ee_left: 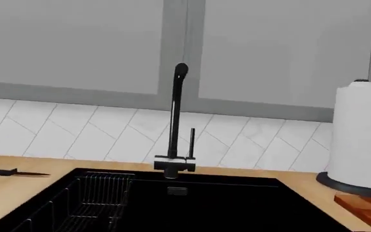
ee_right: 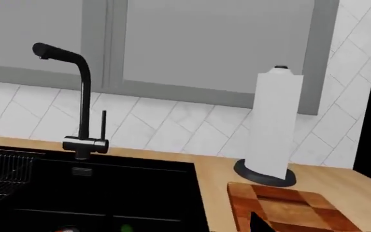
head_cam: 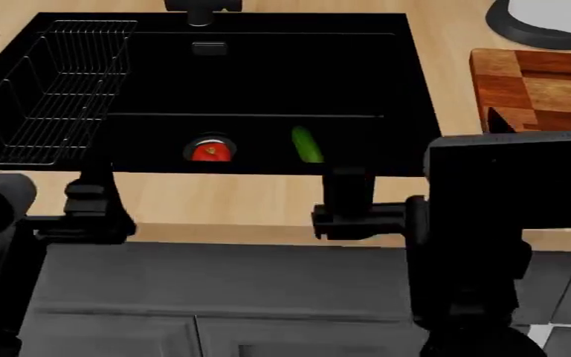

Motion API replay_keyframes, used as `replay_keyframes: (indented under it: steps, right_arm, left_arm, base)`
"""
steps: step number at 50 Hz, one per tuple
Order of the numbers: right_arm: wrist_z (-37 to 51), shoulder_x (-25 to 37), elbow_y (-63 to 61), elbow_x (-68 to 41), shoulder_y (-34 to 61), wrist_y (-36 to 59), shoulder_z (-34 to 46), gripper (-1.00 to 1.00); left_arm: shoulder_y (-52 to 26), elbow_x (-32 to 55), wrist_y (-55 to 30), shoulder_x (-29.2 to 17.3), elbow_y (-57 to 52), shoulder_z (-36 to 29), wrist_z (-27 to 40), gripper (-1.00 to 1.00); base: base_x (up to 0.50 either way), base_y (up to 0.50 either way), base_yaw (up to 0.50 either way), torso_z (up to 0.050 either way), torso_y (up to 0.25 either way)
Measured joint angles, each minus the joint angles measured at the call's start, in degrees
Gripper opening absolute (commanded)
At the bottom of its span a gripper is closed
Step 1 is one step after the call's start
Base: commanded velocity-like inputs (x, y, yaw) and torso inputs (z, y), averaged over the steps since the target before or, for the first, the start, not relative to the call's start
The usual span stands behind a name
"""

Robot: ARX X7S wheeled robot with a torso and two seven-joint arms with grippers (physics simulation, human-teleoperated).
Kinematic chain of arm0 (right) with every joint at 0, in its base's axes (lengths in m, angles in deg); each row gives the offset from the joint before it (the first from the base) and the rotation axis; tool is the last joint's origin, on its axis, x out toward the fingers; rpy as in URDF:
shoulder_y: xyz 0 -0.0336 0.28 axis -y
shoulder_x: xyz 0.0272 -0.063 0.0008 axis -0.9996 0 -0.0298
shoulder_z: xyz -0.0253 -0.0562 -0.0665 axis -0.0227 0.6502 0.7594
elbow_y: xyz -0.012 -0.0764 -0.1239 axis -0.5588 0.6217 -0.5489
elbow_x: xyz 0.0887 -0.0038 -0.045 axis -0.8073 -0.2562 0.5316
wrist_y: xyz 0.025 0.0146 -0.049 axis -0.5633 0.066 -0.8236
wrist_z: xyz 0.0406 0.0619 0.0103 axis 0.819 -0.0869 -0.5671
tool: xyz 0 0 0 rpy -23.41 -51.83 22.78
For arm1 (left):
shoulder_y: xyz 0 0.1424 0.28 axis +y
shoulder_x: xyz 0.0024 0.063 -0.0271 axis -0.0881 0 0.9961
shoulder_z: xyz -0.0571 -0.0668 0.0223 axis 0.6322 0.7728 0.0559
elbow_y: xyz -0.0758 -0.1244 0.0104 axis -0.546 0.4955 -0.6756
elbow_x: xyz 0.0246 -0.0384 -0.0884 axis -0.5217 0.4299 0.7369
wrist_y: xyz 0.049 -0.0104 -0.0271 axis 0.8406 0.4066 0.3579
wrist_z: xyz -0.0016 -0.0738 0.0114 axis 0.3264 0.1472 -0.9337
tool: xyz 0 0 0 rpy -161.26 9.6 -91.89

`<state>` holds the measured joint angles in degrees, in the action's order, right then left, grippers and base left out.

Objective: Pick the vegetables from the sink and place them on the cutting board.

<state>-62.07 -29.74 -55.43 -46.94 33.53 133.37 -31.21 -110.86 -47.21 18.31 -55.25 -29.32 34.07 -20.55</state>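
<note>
In the head view a round red tomato (head_cam: 211, 152) lies on the steel drain at the bottom of the black sink (head_cam: 296, 74). A slim green cucumber (head_cam: 306, 144) lies just to its right. The checkered cutting board (head_cam: 543, 85) lies on the counter right of the sink and is bare where it shows. My left gripper (head_cam: 93, 181) and right gripper (head_cam: 348, 177) hang over the sink's front edge, both above and short of the vegetables. Their jaws are dark against the basin and unreadable. The right wrist view shows a bit of the cucumber (ee_right: 126, 228) and the board (ee_right: 282, 208).
A wire rack (head_cam: 57, 89) fills the sink's left part. The faucet (ee_left: 176, 121) stands behind the basin. A paper towel roll (head_cam: 553, 18) stands behind the board. A black knife (ee_left: 8, 172) lies on the counter left of the sink. A tiled wall rises behind.
</note>
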Motion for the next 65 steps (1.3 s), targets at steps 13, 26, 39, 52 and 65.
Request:
replay_keyframes:
  steps: [13,26,39,52,65]
  right_arm:
    - [10.43,5.62,12.55,-17.71,22.87,14.87,2.67,1.0]
    - [10.37,7.69,27.09,-22.32,30.38,17.43,7.85,1.0]
    - [10.54,8.8,29.57,-24.29,30.87,18.0,9.14,1.0]
    - [10.53,9.53,30.35,-25.02,30.25,18.04,10.57,1.0]
    - [10.61,9.77,30.06,-25.88,29.08,17.77,10.53,1.0]
  left_arm:
    - [-19.05,0.79,-15.73,-0.84,4.78,-4.18,2.62,1.0]
    - [-30.04,-0.61,-23.37,-1.85,18.33,-12.69,1.39,1.0]
    - [-31.66,-0.9,-25.61,-3.27,24.54,-15.56,1.02,1.0]
    - [-31.5,-0.56,-25.76,-4.0,27.0,-15.82,1.15,1.0]
    - [-29.95,0.43,-23.17,-4.55,27.63,-14.58,0.92,1.0]
  base:
    - [0.0,0.0,0.0,0.0,0.0]
    - [0.48,0.0,0.0,0.0,0.0]
    - [0.5,0.0,0.0,0.0,0.0]
    - [0.5,0.01,0.0,0.0,0.001]
    - [0.42,0.02,0.0,0.0,0.002]
